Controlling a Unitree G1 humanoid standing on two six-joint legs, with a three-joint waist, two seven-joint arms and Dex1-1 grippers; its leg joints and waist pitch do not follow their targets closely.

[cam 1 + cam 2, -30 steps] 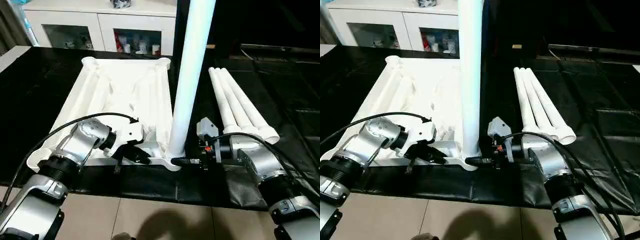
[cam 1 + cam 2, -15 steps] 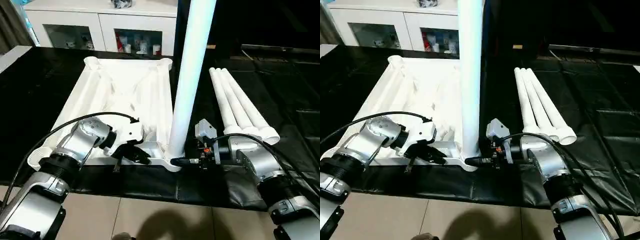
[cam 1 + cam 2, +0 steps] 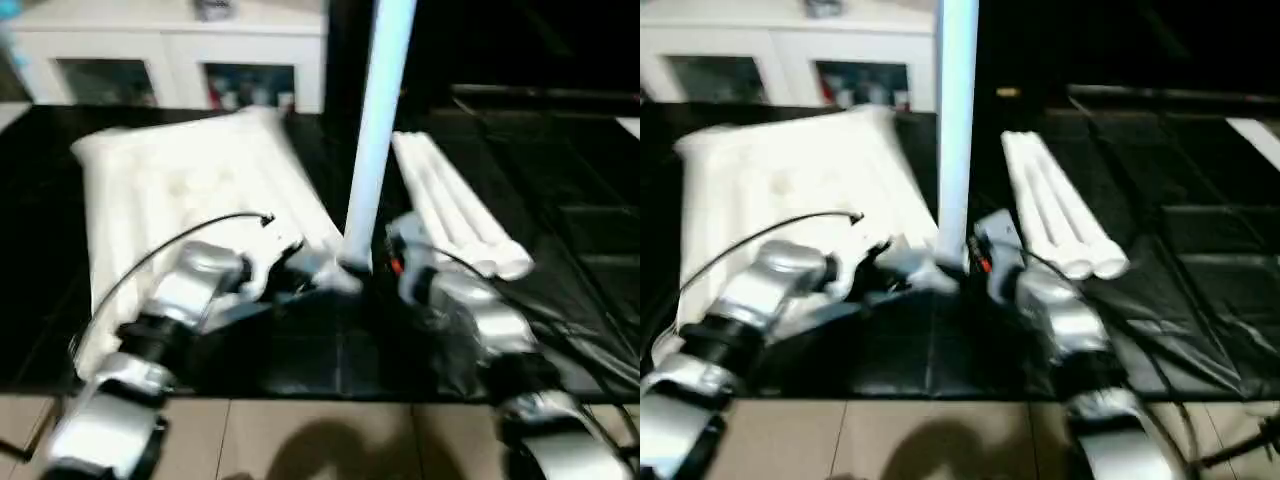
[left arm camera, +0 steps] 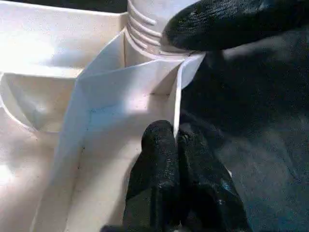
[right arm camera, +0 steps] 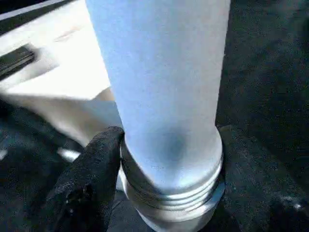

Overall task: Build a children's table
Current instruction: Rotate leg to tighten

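White plastic top (image 3: 180,190), underside up, on black sheet (image 3: 590,230). Left gripper (image 4: 176,145): fingers pinched together on the top's thin rim wall beside the near corner socket (image 5: 174,203). One leg (image 3: 378,130): upright in that socket; right gripper (image 5: 164,193) spread around its ringed base, fingers (image 5: 91,183) touching both sides. Three legs (image 3: 455,205): lying side by side beyond the right gripper. Cabinet (image 3: 170,50): behind.
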